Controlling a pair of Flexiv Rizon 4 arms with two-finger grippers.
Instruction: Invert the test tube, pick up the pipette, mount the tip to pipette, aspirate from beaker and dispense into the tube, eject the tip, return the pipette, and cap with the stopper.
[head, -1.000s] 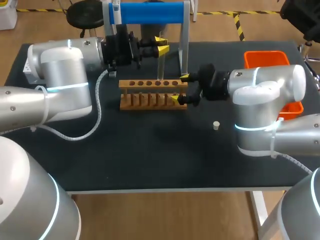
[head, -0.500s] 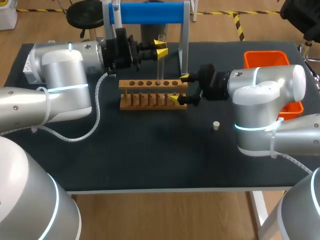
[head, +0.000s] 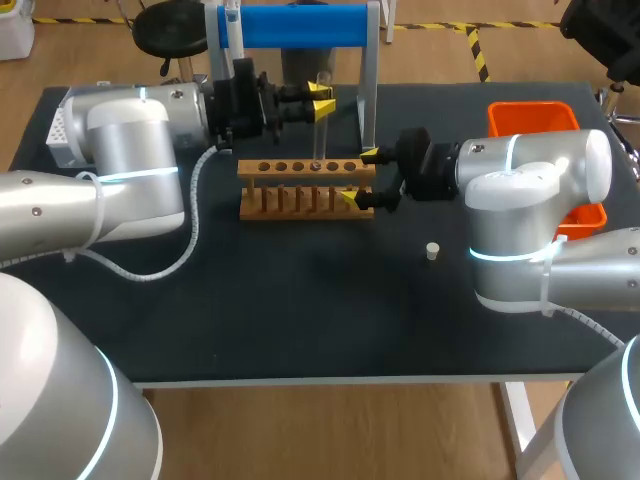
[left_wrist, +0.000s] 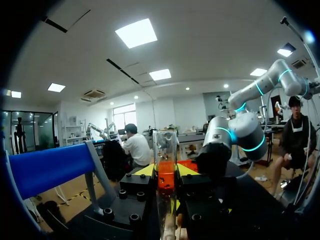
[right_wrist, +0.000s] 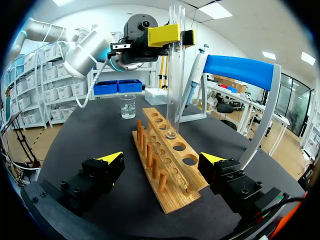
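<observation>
1. Left fingers (right_wrist: 163, 34) grasp the test tube (right_wrist: 175, 70), mouth up, base at a wooden rack (head: 300, 185) hole, tabletop's 12 o'clock.
2. Right fingers (right_wrist: 112, 159) are released, straddling the rack's 3 o'clock end.
3. Remaining, I judge: pipette (right_wrist: 196, 67), beaker (right_wrist: 127, 106) and stopper (head: 432, 250).

You are looking at a laboratory bench, one with robot arms at it. A black table (head: 300, 310) is carrying a wooden rack (head: 305, 187) of holes and pegs, and a glass test tube (right_wrist: 174, 70) is standing upright at one of the holes. A small beaker (right_wrist: 127, 106) is sitting farther back, probably holding clear liquid (it is too distant to be sure). A pipette (right_wrist: 196, 75) is hanging on a blue-topped stand (head: 300, 25), while the left arm (head: 130, 130) and the right arm (head: 530, 180) are flanking the rack.
</observation>
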